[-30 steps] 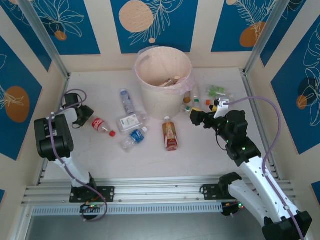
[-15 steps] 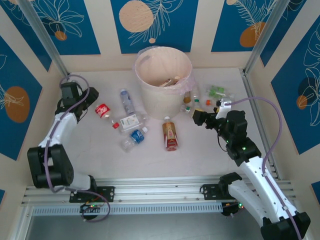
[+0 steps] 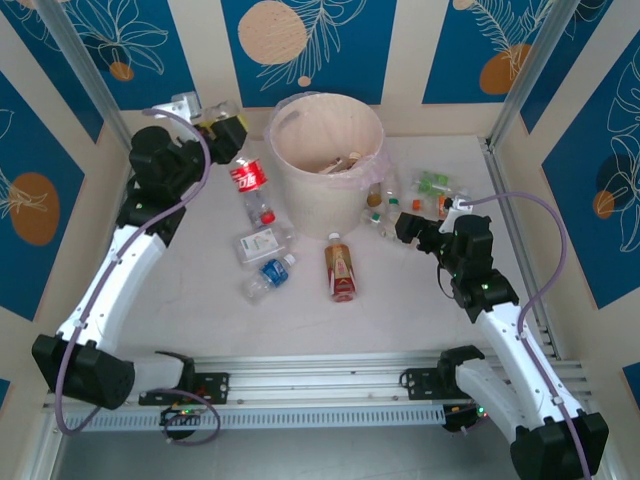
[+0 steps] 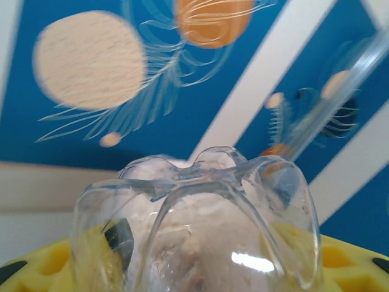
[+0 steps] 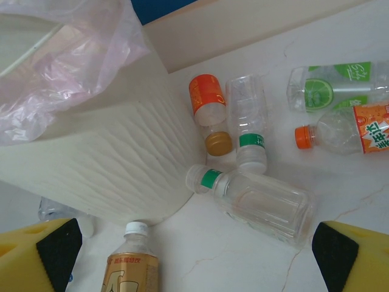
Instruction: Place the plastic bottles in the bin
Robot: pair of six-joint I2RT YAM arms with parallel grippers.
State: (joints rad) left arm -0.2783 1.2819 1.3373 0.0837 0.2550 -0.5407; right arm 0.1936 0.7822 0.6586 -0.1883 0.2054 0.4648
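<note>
Red-labelled bottle [image 3: 247,178] hangs cap-down at upper left, its clear base clamped between the left fingers [image 4: 349,261], just left of the bin [image 3: 320,195]. Right fingers [image 5: 21,255] spread wide, empty, above loose bottles [image 5: 261,204] on the surface [image 5: 243,267] beside the bin's right wall

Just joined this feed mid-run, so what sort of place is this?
Probably a staged robot test cell, not a home: blue leaf-patterned wall panels, a bare aluminium mounting rail, and small clear plastic bottles scattered round a round cream-beige lined bin.
</note>
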